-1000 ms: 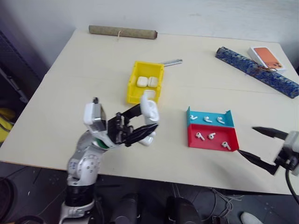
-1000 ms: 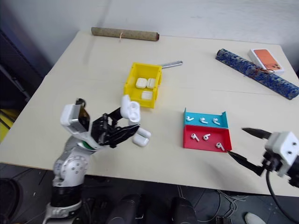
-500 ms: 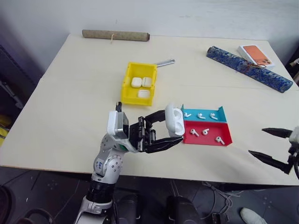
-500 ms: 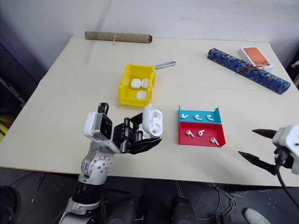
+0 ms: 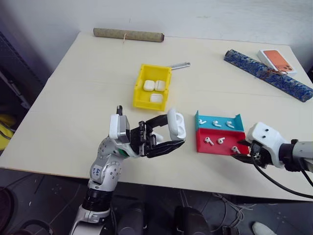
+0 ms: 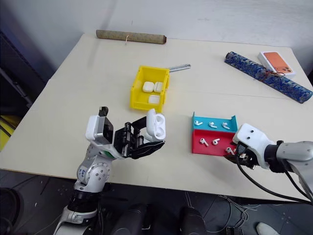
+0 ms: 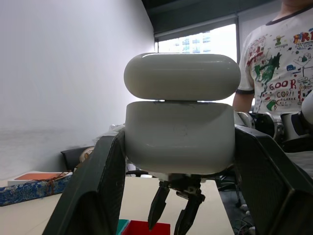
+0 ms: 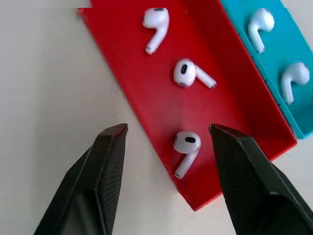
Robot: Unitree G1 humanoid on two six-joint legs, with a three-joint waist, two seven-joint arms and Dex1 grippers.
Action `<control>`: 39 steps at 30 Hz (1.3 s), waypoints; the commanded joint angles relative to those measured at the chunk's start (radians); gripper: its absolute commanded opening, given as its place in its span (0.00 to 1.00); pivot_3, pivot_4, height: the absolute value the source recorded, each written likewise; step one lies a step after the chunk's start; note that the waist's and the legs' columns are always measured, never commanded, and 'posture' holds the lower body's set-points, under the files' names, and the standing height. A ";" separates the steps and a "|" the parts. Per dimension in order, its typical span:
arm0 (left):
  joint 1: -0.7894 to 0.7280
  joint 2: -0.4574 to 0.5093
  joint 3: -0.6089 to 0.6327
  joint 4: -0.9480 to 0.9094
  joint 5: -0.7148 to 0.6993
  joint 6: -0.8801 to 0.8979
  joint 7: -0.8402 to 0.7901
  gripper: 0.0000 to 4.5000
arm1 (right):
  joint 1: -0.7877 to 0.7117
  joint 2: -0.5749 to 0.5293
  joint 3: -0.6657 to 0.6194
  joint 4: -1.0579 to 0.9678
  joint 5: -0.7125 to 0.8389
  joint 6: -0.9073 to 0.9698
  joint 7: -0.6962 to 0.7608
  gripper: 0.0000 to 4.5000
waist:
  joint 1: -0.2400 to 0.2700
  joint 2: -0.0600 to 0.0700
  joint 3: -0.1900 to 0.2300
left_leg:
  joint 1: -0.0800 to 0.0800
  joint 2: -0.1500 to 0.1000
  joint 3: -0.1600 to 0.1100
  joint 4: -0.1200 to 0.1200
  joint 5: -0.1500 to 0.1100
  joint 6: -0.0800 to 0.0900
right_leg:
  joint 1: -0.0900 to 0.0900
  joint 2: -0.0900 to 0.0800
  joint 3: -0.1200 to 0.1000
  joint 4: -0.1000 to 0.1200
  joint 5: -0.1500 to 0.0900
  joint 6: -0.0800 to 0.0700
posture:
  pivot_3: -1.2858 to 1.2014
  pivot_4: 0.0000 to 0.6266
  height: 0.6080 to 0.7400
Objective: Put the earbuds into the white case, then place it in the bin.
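My left gripper [image 5: 172,135] is shut on the white case [image 5: 176,125], holding it up above the table's front with its lid hinged open [image 7: 182,76]. The earbuds lie in two low trays: three in the red tray [image 5: 205,148] and three in the blue tray [image 5: 239,121] behind it. My right gripper [image 8: 168,128] hovers open over the red tray's right end, its fingers [image 8: 105,166] either side of the nearest earbud [image 8: 186,146] without touching it. The yellow bin [image 5: 146,104] stands mid-table with three closed cases inside.
A brown roll [image 5: 128,34] lies along the far edge. A blue patterned roll [image 5: 268,75] and an orange-and-white box [image 5: 276,58] sit back right. A metal piece [image 5: 180,65] lies behind the bin. A person [image 7: 279,54] stands on my side of the table.
My right gripper has swung in from the table's right edge to the red tray and its jaws have narrowed. The left gripper still holds the open case in about the same place.
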 commanded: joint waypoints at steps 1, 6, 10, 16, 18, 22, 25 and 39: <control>0.007 -0.001 -0.005 -0.022 -0.007 -0.013 -0.001 0.62 | -0.067 -0.024 0.033 -0.028 -0.023 0.059 -0.021 0.59 | -0.001 0.000 0.000 | 0.000 0.000 0.000 0.000 0.000 0.000 | 0.000 0.000 0.000 0.000 0.000 0.000 | 0.52 0.24 1.00; 0.012 -0.002 -0.013 -0.024 -0.004 -0.015 0.002 0.62 | -0.157 -0.047 0.131 -0.036 -0.056 0.142 -0.022 0.59 | -0.002 0.000 0.000 | 0.000 0.000 0.000 0.000 0.000 0.000 | 0.000 0.000 0.000 0.000 0.000 0.000 | 0.52 0.24 1.00; 0.012 -0.005 -0.022 -0.026 0.000 -0.016 0.005 0.62 | -0.219 -0.059 0.207 -0.045 -0.092 0.200 -0.027 0.59 | -0.002 0.000 0.000 | 0.000 0.000 0.000 0.000 0.000 0.000 | -0.001 0.000 0.000 0.000 0.000 0.000 | 0.52 0.24 1.00; 0.017 -0.004 -0.032 -0.032 0.003 -0.016 0.010 0.62 | -0.267 -0.070 0.263 -0.077 -0.109 0.296 -0.031 0.59 | -0.003 0.000 0.000 | -0.001 0.000 0.000 0.000 0.000 0.000 | -0.001 0.000 0.000 0.001 0.000 0.000 | 0.52 0.24 1.00; 0.019 -0.005 -0.034 -0.034 0.005 -0.018 0.012 0.62 | -0.281 -0.069 0.280 -0.078 -0.119 0.317 -0.038 0.59 | -0.004 0.000 0.000 | -0.001 0.000 0.000 0.000 0.000 0.000 | -0.001 0.000 0.000 0.001 0.000 0.000 | 0.52 0.24 1.00; 0.023 -0.007 -0.042 -0.036 0.009 -0.022 0.014 0.62 | -0.296 -0.068 0.312 -0.077 -0.131 0.347 -0.045 0.59 | -0.004 0.000 0.000 | -0.001 0.000 0.000 0.000 0.000 0.000 | -0.001 0.000 0.000 0.001 0.000 0.000 | 0.52 0.24 1.00; 0.025 -0.006 -0.047 -0.039 0.010 -0.024 0.017 0.62 | -0.301 -0.061 0.331 -0.069 -0.140 0.358 -0.052 0.59 | -0.005 0.000 0.000 | -0.001 0.000 0.000 0.000 0.000 0.000 | -0.001 0.000 0.000 0.001 0.000 0.000 | 0.52 0.24 1.00; 0.036 0.008 -0.051 -0.047 0.007 -0.028 0.017 0.62 | -0.323 -0.035 0.354 -0.055 -0.137 0.416 -0.067 0.59 | -0.005 0.000 0.000 | -0.001 0.000 0.000 0.000 0.000 0.000 | -0.001 0.000 0.000 0.001 0.000 0.000 | 0.52 0.24 1.00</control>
